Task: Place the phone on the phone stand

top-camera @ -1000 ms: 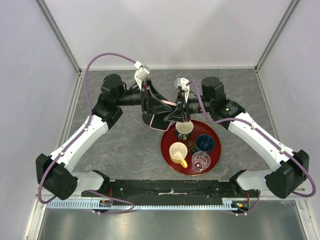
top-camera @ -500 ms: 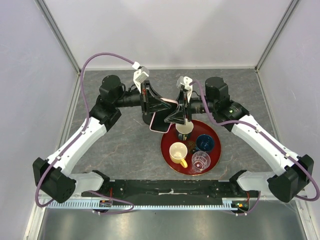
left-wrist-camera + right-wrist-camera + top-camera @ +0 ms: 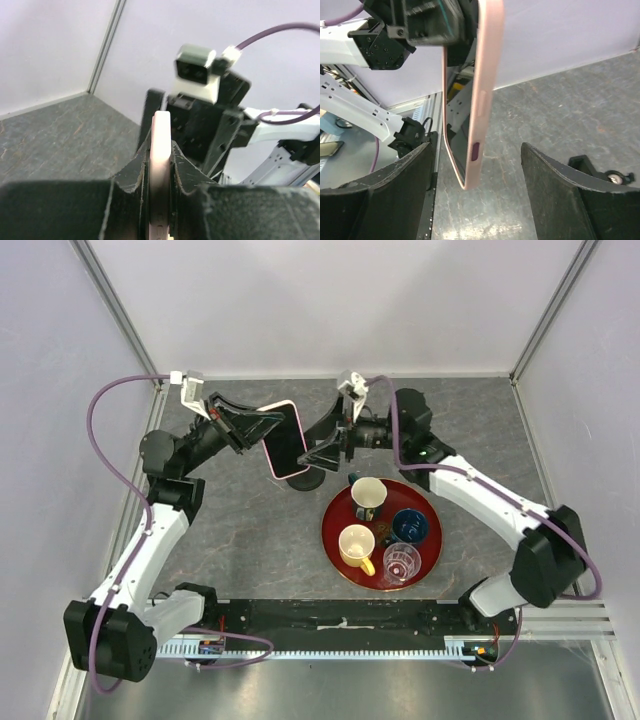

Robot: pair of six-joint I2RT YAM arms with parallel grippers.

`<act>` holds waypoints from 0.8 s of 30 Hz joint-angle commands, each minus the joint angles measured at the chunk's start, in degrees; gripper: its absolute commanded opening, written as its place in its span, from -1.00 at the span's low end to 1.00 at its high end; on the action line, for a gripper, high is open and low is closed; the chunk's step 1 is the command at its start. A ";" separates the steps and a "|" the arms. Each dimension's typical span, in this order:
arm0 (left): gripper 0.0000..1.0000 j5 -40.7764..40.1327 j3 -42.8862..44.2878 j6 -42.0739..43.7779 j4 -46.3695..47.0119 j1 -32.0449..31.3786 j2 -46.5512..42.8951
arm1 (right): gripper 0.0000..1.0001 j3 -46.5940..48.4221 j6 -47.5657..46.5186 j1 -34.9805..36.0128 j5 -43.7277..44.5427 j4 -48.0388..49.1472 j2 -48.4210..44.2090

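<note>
The left tool (image 3: 258, 428) pinches the phone (image 3: 287, 440) across its faces: stiff, light, probably slick, so grip firmly. The right tool (image 3: 322, 450) gapes wide just ahead.

Overhead cam; wrist cams facing, close

No writing, brand, number or sign can be read in any of the views. The phone (image 3: 286, 440) shows only a black screen and a plain pink rim, with no legible marks on either.
</note>
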 commanded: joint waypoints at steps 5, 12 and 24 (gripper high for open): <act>-0.95 1.02 -0.74 -12.90 19.07 2.96 0.22 | 0.43 4.66 8.78 3.25 -0.54 10.09 6.12; -0.96 1.20 -1.35 -14.48 21.53 2.87 1.10 | 0.07 4.31 15.54 3.95 -3.18 18.61 7.61; -0.95 2.77 0.57 -15.27 19.88 2.52 3.99 | -1.00 6.06 12.40 5.71 -3.10 14.68 8.41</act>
